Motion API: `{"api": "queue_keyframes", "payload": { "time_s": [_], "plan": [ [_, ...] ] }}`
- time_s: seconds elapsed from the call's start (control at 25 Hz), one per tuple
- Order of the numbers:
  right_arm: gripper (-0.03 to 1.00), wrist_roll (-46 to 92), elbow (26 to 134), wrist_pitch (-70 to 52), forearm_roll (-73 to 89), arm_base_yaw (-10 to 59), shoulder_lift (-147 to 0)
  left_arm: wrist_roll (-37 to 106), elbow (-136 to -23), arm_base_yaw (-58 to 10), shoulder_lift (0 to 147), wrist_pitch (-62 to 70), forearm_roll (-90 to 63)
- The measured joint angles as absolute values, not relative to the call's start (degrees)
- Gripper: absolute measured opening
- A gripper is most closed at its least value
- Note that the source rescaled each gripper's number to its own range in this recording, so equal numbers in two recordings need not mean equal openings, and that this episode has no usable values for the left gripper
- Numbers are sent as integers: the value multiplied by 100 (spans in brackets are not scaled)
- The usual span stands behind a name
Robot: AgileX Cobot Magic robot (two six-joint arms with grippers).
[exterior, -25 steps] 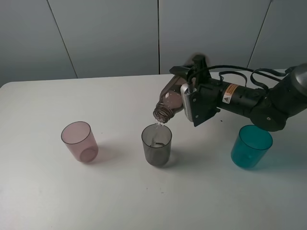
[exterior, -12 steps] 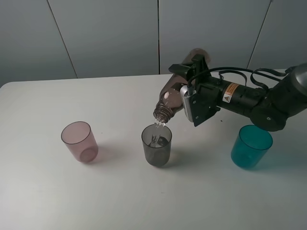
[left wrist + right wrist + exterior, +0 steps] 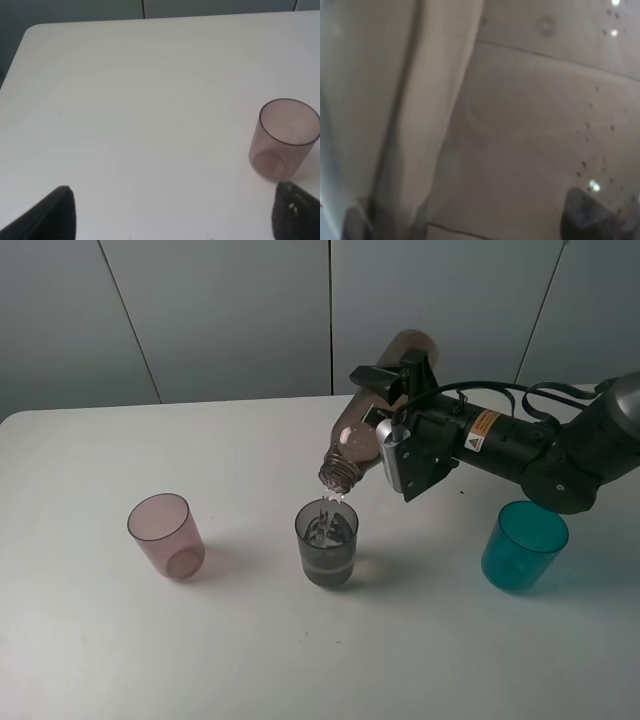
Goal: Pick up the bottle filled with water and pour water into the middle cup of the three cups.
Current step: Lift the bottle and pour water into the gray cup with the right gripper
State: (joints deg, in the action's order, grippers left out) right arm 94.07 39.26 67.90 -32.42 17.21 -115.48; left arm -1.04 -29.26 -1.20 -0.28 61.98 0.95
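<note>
I'm working over the white worktop [image 3: 200, 640]. My right claw [image 3: 386, 422] is clamped hard across the body of the bottle [image 3: 352, 440]. In the right wrist view the smoky plastic [image 3: 520, 125] fills almost everything, so I read the grip from the high camera.

The bottle's long axis runs on a slant through the claw. Its base is up and behind the claw, and its threaded neck is down and ahead of it, pointing towards the left arm's side. The coming move turns on that line: the mouth hangs directly above the rim of the middle cup [image 3: 327, 545], apart from it and not touching. A thin stream falls from the neck into the cup, and I judge the cup to be partly filled, with the surface rippling.

The right arm is much the nearer. My left claw [image 3: 172, 215] stands spread wide with nothing between its fingers, low over bare worktop.

The teal cup [image 3: 524, 545] sits below the right forearm, behind the claw, and looks empty. The pink cup [image 3: 165, 535] stands beside the middle cup, near the left claw [image 3: 285, 140], and is also empty.

I judge the pour is underway. Righting the neck is the delicate part.
</note>
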Motion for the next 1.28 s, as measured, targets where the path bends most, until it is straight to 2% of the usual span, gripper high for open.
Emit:
{"api": "queue_keyframes", "payload": {
  "time_s": [1.28],
  "plan": [
    [0,10107,3926,6823,-3718,1721,-11225,-114,-2926,-120,-28,6198,95]
  ]
}}
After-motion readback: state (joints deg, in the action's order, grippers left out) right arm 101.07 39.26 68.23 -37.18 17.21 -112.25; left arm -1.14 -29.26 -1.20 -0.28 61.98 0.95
